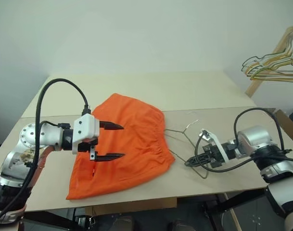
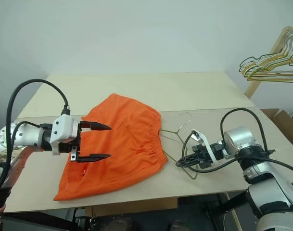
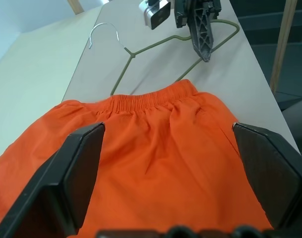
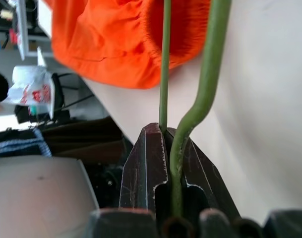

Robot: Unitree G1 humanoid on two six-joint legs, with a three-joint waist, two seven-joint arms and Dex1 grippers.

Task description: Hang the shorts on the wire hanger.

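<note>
The right tool (image 1: 200, 161) clamps the wire hanger (image 1: 182, 137) beside the shorts (image 1: 122, 144) on the table (image 1: 194, 91). The left tool (image 1: 108, 141) hovers spread above them. Next: feed hanger into waistband.

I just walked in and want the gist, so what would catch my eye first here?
The bright orange shorts lie spread on the pale table, waistband toward the right. The left tool hovers wide open over them. Beside the waistband, the right tool is shut on the thin wire hanger, and a bunch of spare hangers sits at the far right.
</note>
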